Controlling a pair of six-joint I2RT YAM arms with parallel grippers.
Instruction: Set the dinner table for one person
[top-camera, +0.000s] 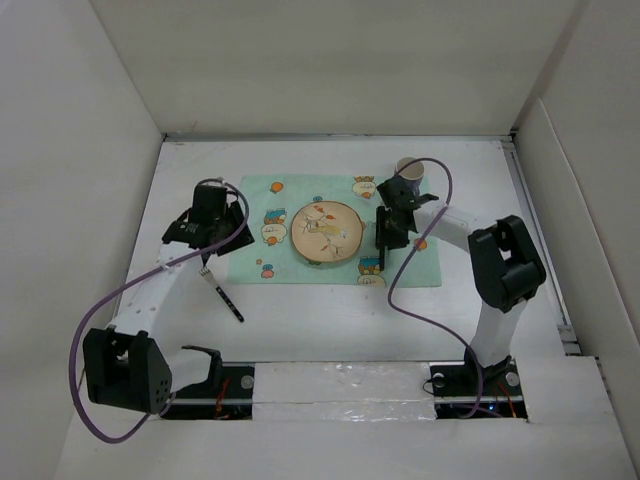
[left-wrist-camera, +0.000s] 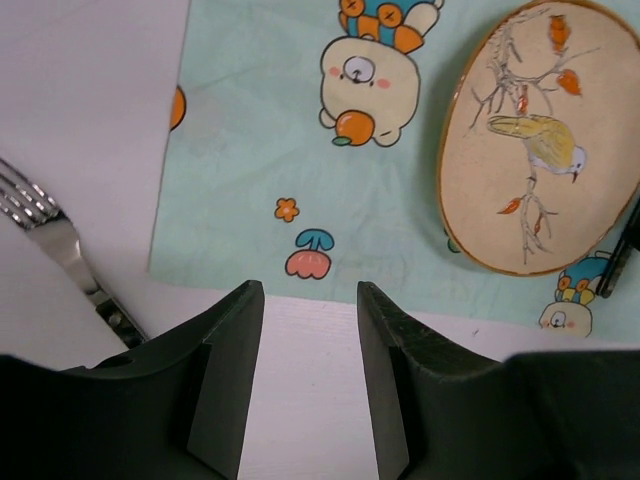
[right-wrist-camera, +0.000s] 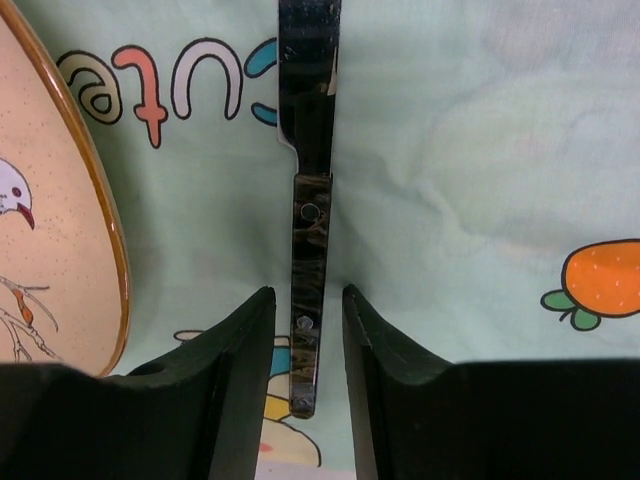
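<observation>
The right gripper (right-wrist-camera: 308, 300) has its fingers (right-wrist-camera: 240, 380) narrowly apart around the dark handle of the knife (right-wrist-camera: 310, 130). A sliver of cloth shows on each side, so they straddle it rather than clamp it. The knife lies flat on the mint-green mat (right-wrist-camera: 450, 150), just right of the plate (right-wrist-camera: 50, 220) and alongside its rim. The left gripper (left-wrist-camera: 308, 300) has its fingers moderately apart with nothing between them, over the mat's near edge, left of the plate. Further left of the plate, off the mat, the fork (left-wrist-camera: 60, 250) lies slanted on the bare dinner table (top-camera: 330, 320), the white surface under everything. The fork looks light, stiff and slick. Lying flat on a hard, smooth top, it will probably skid or pivot, so pinching across the slim handle near mid-length seems best. A cup (top-camera: 408, 170) stands beyond the plate to its right.
</observation>
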